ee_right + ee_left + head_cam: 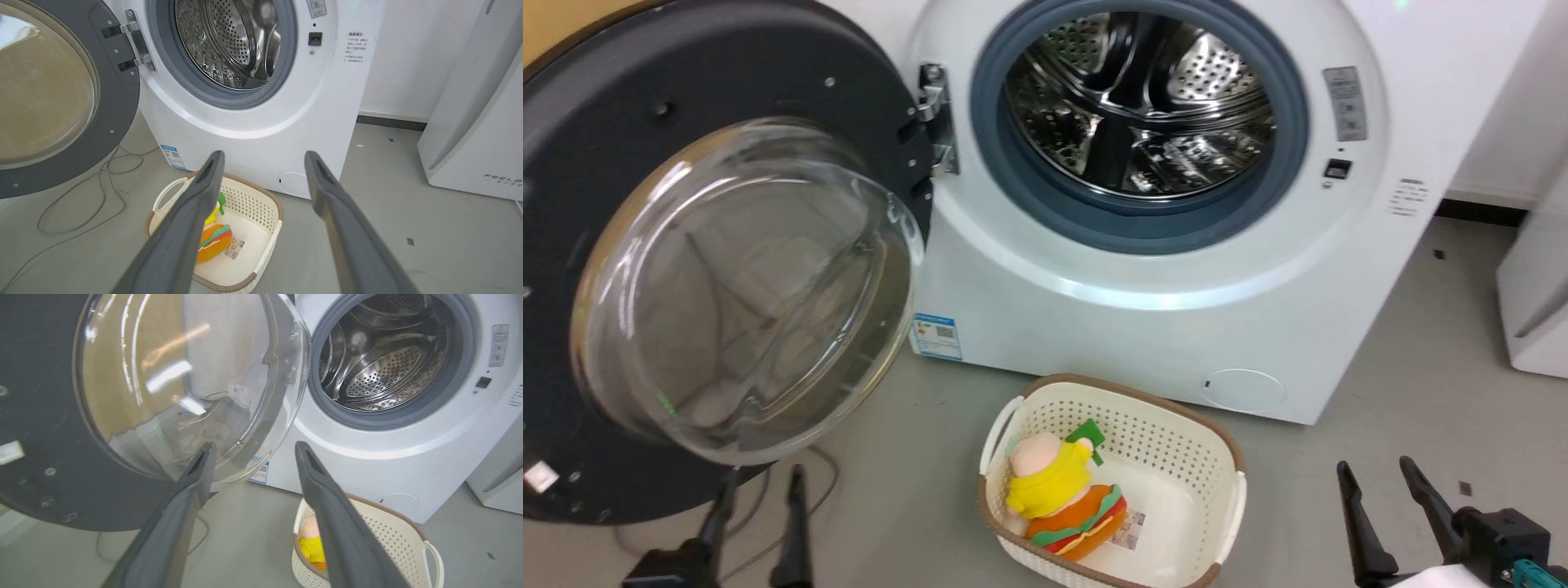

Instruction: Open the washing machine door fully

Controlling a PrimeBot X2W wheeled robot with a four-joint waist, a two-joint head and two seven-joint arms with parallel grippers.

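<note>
Washing machine door (743, 286) swung wide open to the left, both pincers empty.

The door hangs from its hinge (935, 118) on the left of the white machine (1143, 327), its black rim and bulging glass facing the near side, leaving the steel drum (1143, 106) and grey rubber ring (996, 163) uncovered. The left gripper (764, 482) sits low at the near left, fingers spread apart and holding nothing, just below the glass; whether a tip touches it cannot be told. The right gripper (1374, 469) is at the near right, well apart from the door, fingers also spread and empty. On the floor before the machine stands a cream basket (1233, 469) with a plush toy (1054, 498) inside. A cable (81, 204) lies under the door.
</note>
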